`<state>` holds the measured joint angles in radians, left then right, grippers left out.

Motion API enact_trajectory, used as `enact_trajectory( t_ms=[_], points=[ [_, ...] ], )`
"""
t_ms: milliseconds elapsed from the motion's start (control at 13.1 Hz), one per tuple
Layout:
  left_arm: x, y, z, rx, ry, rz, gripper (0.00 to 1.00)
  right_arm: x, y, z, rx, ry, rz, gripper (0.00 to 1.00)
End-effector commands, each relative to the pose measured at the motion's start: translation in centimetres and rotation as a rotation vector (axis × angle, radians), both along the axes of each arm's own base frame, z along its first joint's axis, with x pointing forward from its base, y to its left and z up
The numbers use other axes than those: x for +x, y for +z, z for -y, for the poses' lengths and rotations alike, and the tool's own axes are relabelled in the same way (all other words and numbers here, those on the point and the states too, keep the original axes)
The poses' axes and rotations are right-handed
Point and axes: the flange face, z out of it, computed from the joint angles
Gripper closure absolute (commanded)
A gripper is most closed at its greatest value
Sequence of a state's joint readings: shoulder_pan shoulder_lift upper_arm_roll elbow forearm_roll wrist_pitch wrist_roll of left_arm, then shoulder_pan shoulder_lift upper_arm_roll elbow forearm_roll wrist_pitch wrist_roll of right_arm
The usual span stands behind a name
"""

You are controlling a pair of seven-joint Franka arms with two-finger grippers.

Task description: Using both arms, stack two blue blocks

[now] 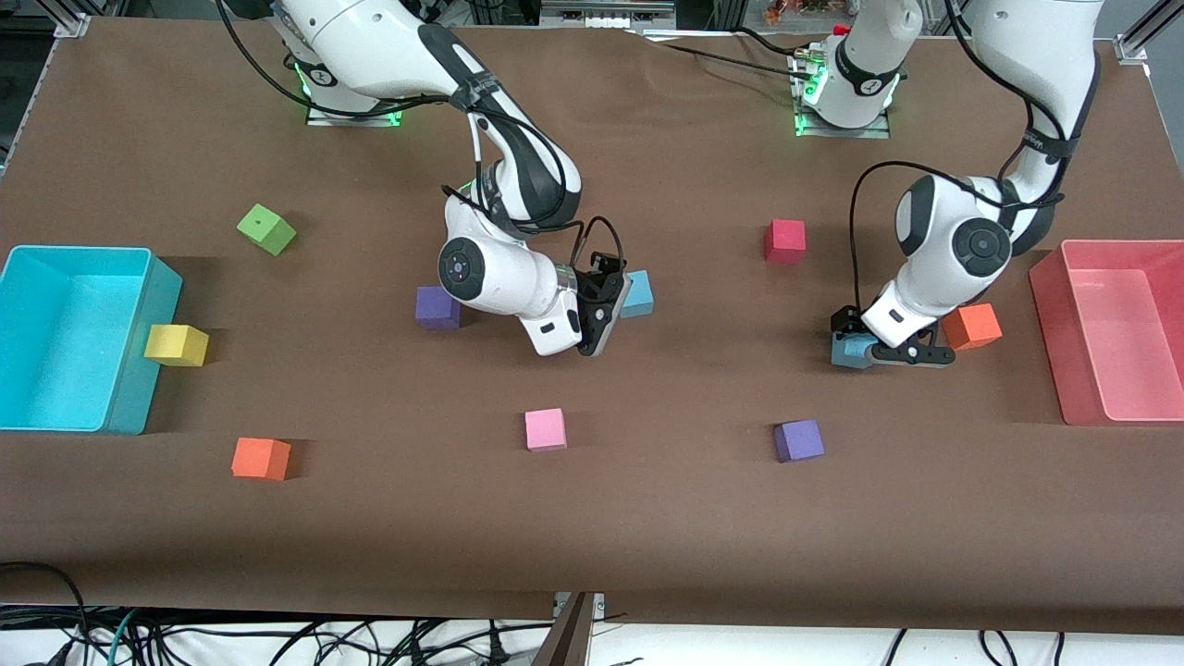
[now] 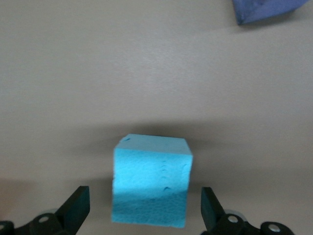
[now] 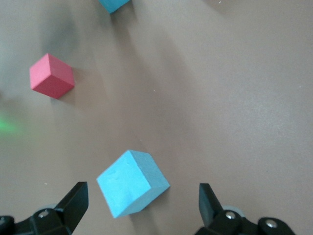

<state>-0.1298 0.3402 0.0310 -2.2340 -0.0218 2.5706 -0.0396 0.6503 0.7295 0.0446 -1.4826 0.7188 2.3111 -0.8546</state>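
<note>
L gripper (image 2: 144, 210) low, fingers wide apart round 1 sky-blue foam cube (image 2: 150, 181) by orange cube (image 1: 971, 326) | R gripper (image 3: 142, 208) open over 2nd sky-blue foam cube (image 3: 132, 182), mid-table | blue 2, purple 2, orange 2

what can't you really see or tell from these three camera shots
- Front view: the left arm's light blue foam cube is partly covered by the left gripper.
- Front view: the right gripper overlaps the second light blue foam cube.
- Left wrist view: a purple cube is cut off by the edge.
</note>
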Motion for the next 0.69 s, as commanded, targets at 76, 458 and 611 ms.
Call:
enact_trajectory(
  t_ms=[76,458,611],
  points=[
    [0.1,-0.4,0.5,-0.032,0.044,-0.001,0.0,-0.9,-2.7,2.6,0.116,0.091,0.063,0.0],
    [0.0,-2.0,0.9,-0.033,0.044,0.002,0.06,-2.7,-7.0,4.7,0.218,0.148,0.075,0.0],
    [0.1,-1.8,1.0,-0.034,0.042,0.005,0.73,-2.9,-7.6,4.8,0.225,0.187,0.093,0.0]
  ],
)
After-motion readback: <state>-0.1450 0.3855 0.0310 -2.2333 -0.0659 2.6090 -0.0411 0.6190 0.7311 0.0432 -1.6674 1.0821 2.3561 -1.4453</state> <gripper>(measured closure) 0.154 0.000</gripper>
